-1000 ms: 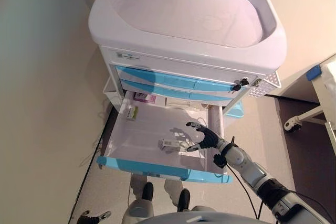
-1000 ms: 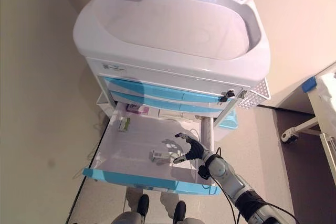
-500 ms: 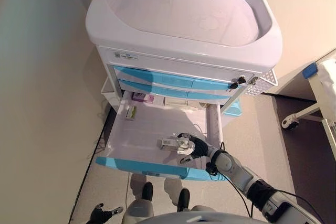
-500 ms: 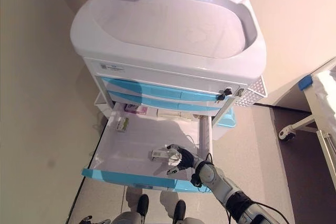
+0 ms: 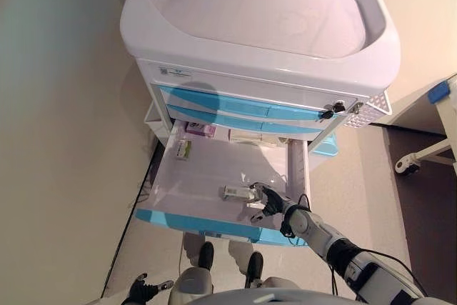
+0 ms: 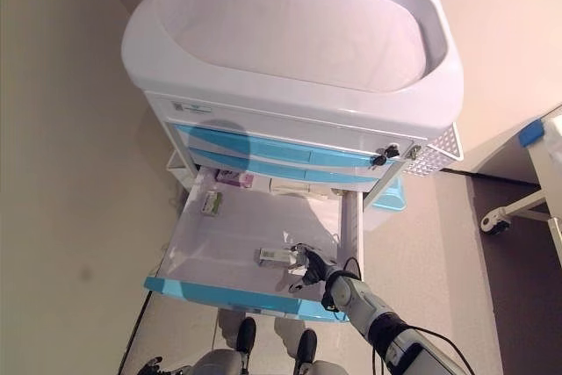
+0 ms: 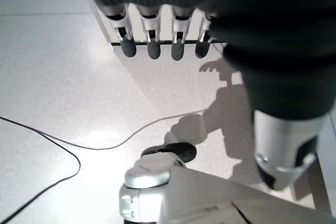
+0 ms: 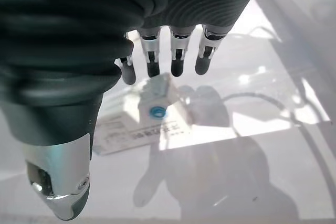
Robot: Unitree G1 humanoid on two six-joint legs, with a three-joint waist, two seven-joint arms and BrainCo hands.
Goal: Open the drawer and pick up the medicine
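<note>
Hovering right hand (image 8: 157, 51), fingers straight, just over the medicine (image 8: 157, 109) in the open drawer (image 5: 214, 225); needs thumb underneath before closing. Left hand (image 7: 157, 35) idle, uncurled.

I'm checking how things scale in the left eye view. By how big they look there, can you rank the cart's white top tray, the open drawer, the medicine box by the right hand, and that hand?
1. White top tray
2. Open drawer
3. Right hand
4. Medicine box
</note>
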